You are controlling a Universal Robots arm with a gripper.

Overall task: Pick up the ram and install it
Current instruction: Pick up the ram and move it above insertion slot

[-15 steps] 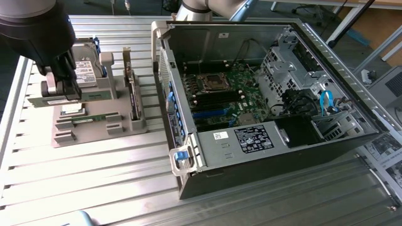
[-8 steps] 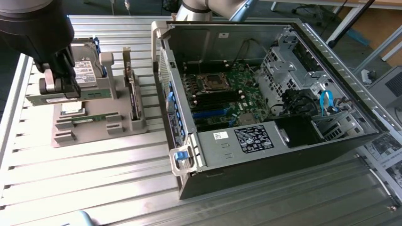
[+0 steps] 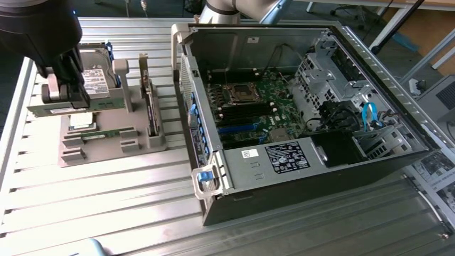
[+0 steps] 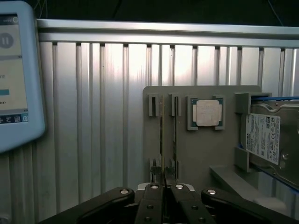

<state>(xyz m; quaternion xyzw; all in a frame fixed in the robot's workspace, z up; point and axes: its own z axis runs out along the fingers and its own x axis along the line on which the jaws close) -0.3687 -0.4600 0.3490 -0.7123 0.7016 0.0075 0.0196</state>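
The exterior view is evenly bright: the table (image 3: 106, 202) shines pale, and washed-out glare sits on it at the exterior view's left. The inside of the case (image 3: 235, 45) lies in soft shadow. The arm (image 3: 35, 26) is almost black. In the wrist view the table glares in white stripes, the screen (image 4: 14, 70) glows, the gripper (image 4: 164, 186) is in dark shade, and the far background is black.

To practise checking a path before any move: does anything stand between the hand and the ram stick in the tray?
Nothing visible does. The shut hand holds one ram stick above the tray, and the other stands uncovered in slots of the tray; the processor and hard drive lie off to the side.
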